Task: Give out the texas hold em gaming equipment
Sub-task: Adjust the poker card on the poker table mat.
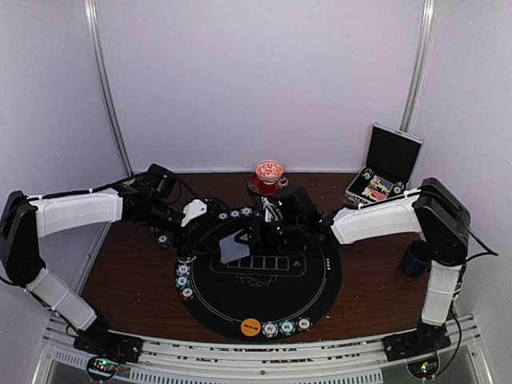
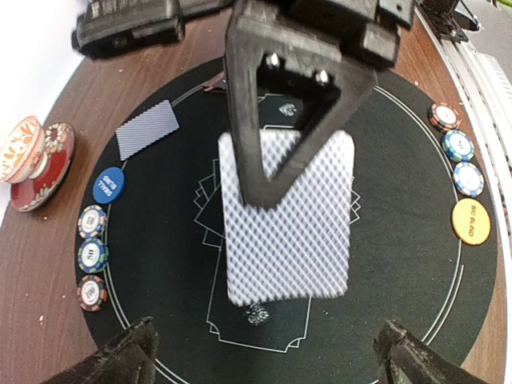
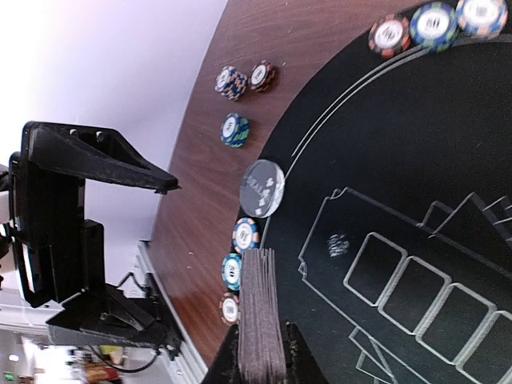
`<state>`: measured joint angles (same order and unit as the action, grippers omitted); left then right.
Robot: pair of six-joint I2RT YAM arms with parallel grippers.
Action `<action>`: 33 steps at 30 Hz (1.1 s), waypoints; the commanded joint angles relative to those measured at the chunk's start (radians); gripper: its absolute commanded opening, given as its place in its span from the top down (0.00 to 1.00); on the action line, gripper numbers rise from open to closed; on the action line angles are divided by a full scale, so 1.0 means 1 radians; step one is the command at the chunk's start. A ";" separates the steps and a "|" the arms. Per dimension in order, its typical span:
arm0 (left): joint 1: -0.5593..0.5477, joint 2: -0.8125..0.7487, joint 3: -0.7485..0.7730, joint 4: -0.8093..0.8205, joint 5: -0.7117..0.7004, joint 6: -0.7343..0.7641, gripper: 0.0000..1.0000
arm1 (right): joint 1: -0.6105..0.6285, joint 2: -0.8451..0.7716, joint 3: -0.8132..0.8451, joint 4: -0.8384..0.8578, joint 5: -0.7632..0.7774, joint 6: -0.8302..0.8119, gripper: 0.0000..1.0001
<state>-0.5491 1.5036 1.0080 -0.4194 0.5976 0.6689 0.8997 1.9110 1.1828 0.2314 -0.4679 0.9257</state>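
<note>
The deck sits clamped edge-on in the right gripper above the mat. The left gripper gapes wide, empty, facing it. Dealing seems in hand; next it must pinch off the top card alone.

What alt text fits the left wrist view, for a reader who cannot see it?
The right gripper holds a deck of grey-blue-backed cards over the black mat, with the left gripper's open fingers below. A loose card lies at upper left; a blue disc with three chips lines the left edge, an orange disc with three more the right.
</note>
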 commanded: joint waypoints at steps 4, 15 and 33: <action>0.025 0.020 0.010 0.014 0.041 -0.013 0.02 | -0.008 -0.036 0.223 -0.643 0.116 -0.331 0.98; 0.044 0.017 -0.003 0.052 0.039 -0.042 0.02 | 0.019 0.088 0.455 -1.015 0.309 -0.484 0.97; 0.049 0.034 -0.008 0.065 0.035 -0.046 0.02 | 0.064 0.250 0.598 -1.123 0.360 -0.519 0.78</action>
<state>-0.5106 1.5307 1.0077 -0.3901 0.6147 0.6334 0.9474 2.1307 1.7630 -0.8452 -0.1291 0.4156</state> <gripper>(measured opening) 0.978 0.194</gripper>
